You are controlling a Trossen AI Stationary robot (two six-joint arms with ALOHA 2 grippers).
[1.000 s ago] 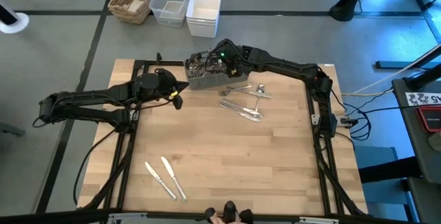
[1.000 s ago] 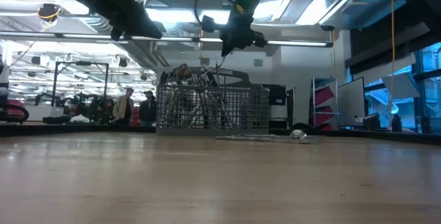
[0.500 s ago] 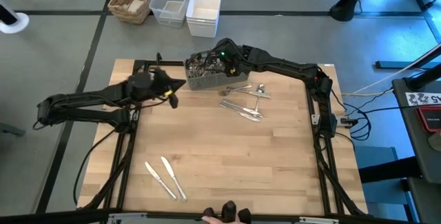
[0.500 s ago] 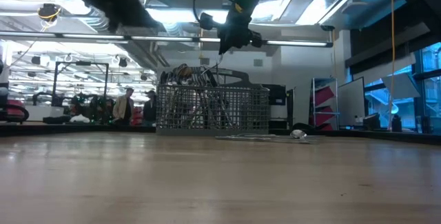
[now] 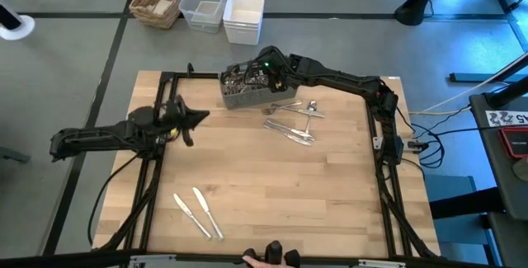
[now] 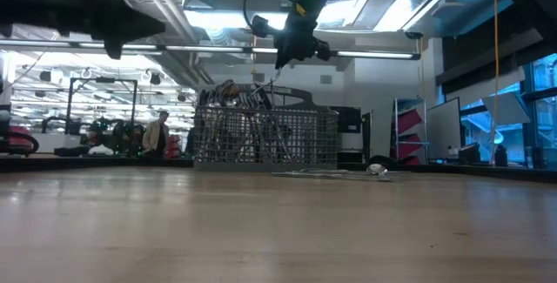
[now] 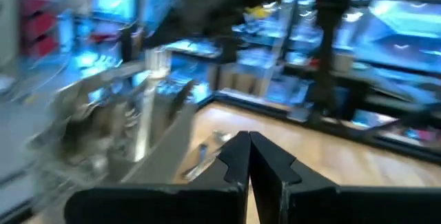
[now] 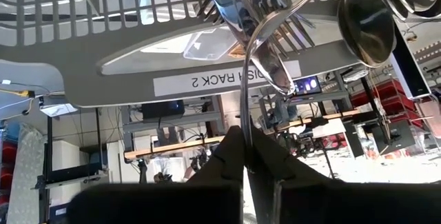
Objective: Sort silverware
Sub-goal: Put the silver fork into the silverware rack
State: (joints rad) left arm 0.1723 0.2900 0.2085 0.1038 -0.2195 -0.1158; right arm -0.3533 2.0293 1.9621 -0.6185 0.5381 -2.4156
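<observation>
Right gripper clamped on a utensil over the caddy, visible only from its wrist view

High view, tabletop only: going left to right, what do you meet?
Left pincer, shut and empty → two knives near the front edge → mesh caddy → right pincer above the caddy, shut on a piece of silverware → loose silverware lying beside the caddy.
</observation>
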